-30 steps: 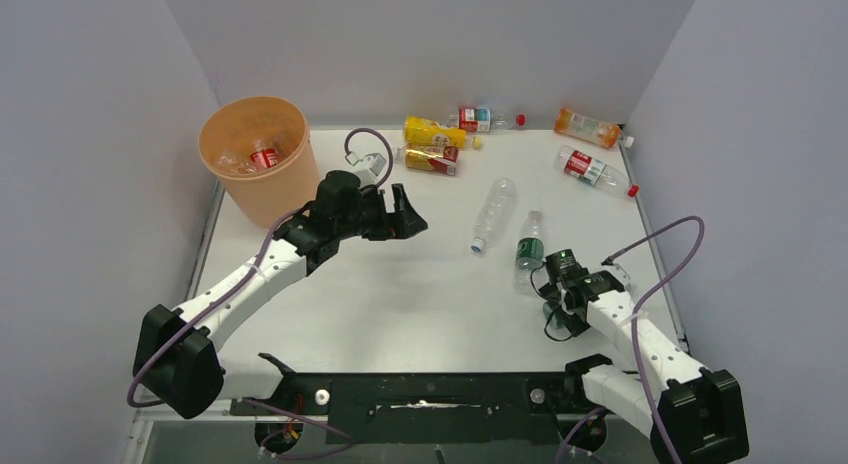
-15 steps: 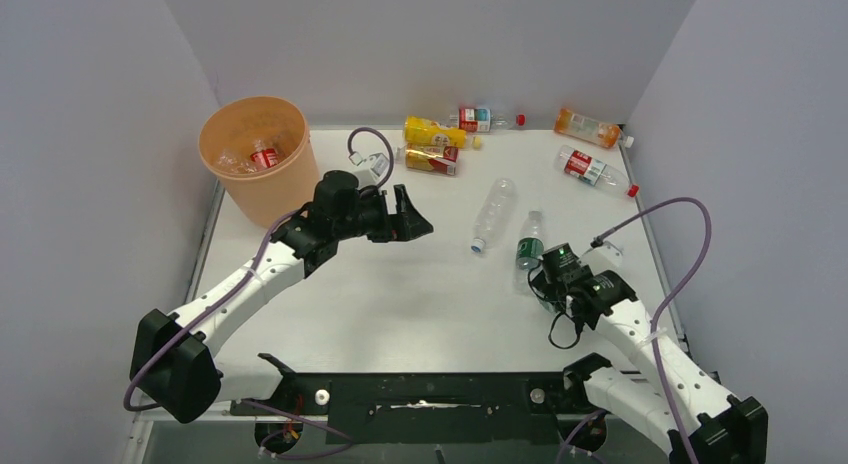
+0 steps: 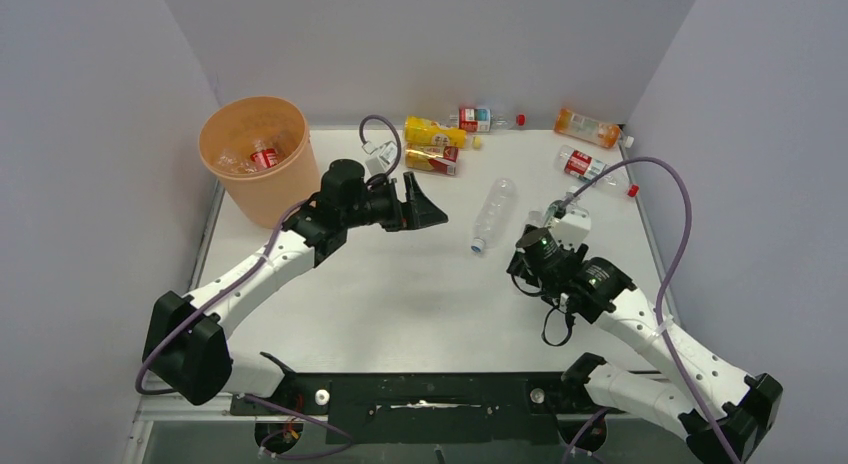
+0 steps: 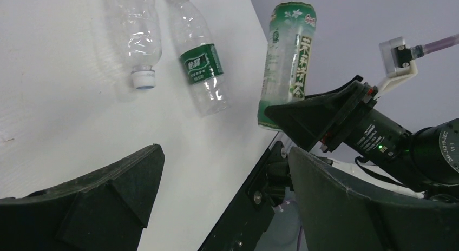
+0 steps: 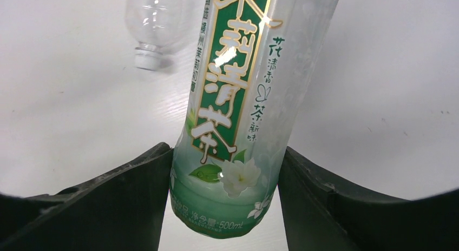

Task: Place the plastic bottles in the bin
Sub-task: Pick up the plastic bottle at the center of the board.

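Jaws of the right gripper [image 5: 226, 164] pinch a green-labelled tea bottle [image 5: 238, 88] low on its body, close to the base, so its long axis runs crosswise to the fingers with the cap end sticking out to one side; it looks raised off the table [image 3: 400, 294], though the overhead view hides it behind the arm. Jaws of the left gripper [image 3: 415, 206] stand spread wide with nothing between them, and that wrist's camera looks straight across at the side of the held bottle. The bin [image 3: 265, 189] already has at least one red-labelled bottle [image 3: 264, 157] inside. The tea bottle is well apart from the bin, off towards the robot's right, and the left gripper hangs between the two, nearer the bottle. A clear bottle [image 3: 493, 212] lies on the table farther from the bin than the left gripper, with a green-banded bottle [image 4: 201, 70] just beside it on the side away from the bin. The coming move likely turns on this line-up: the bin lies leftward of the right jaws, past the left arm, and the right arm is the farther of the two, so it faces either a long reach across or a pass into the left's open jaws
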Motion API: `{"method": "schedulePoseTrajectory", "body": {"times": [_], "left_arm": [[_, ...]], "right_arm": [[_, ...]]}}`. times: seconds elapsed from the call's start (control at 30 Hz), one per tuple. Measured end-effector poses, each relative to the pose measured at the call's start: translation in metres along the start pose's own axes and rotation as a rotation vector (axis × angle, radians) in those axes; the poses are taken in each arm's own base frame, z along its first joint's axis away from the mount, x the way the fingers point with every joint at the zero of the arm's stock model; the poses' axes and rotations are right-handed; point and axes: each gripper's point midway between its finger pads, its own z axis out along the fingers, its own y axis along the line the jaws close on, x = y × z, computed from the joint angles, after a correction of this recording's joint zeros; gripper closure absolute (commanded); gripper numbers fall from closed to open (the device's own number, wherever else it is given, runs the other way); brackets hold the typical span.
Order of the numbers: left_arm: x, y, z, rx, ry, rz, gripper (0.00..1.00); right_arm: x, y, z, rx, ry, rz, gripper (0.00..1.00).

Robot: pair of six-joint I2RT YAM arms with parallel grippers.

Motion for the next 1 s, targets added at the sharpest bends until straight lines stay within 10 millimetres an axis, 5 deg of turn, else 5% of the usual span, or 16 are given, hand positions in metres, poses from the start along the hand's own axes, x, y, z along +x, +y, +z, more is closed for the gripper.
{"method": "schedulePoseTrajectory", "body": {"times": [0.6,1.0], "left_arm": [[-0.027,-0.031,0.005,0.153,-0.116,-0.038,0.14],[-0.016,-0.023,-0.002,0.157,-0.143,-0.087,0.14]], "right_arm": [[-0.003,0.085,-0.038,-0.468,-0.033,-0.204,0.59],[0.039,0.132,-0.052,-0.648,0.034,-0.363,0.59]]}}
